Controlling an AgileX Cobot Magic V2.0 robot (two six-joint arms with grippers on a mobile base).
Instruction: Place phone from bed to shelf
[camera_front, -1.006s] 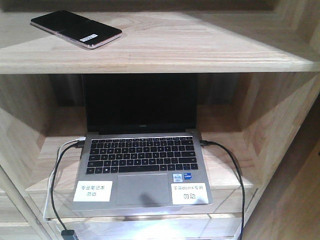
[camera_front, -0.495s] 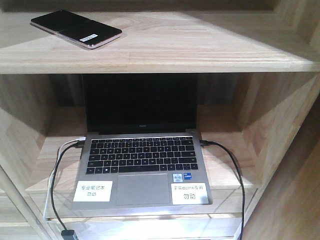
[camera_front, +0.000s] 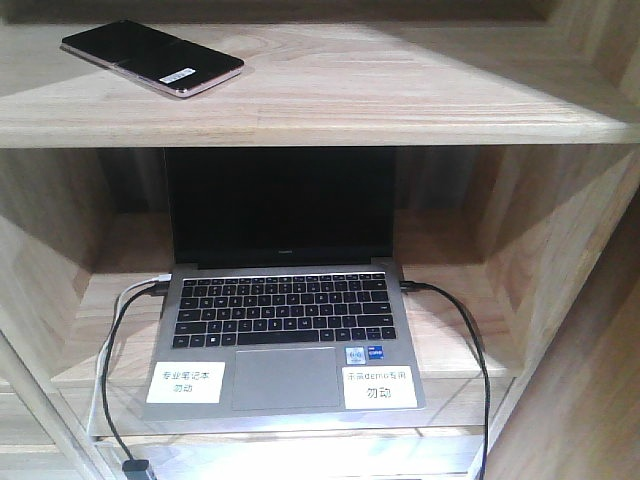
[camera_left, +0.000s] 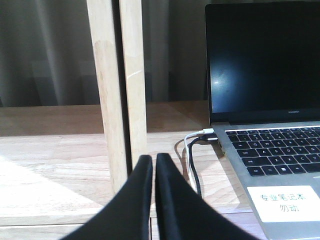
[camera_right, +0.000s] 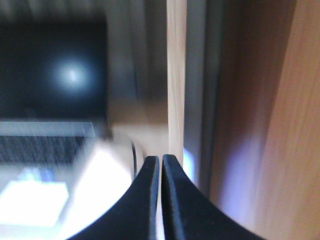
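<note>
The phone (camera_front: 152, 57), a glossy black slab with a pinkish-gold edge and a white sticker, lies flat at the left of the shelf's top board (camera_front: 400, 90). No gripper touches it. In the left wrist view my left gripper (camera_left: 153, 161) is shut with nothing in it, low in front of a wooden shelf post (camera_left: 117, 90) on the lower board. Over on the right wrist view, my right gripper (camera_right: 160, 161) is shut and empty too, beside the shelf's right upright (camera_right: 176, 75). The bed is out of view.
An open grey laptop (camera_front: 285, 340) fills the lower compartment, with white label stickers and cables (camera_front: 110, 350) plugged into both sides. The laptop (camera_left: 270, 100) also stands right of the left gripper. The shelf's side wall (camera_front: 560, 250) closes in the right side.
</note>
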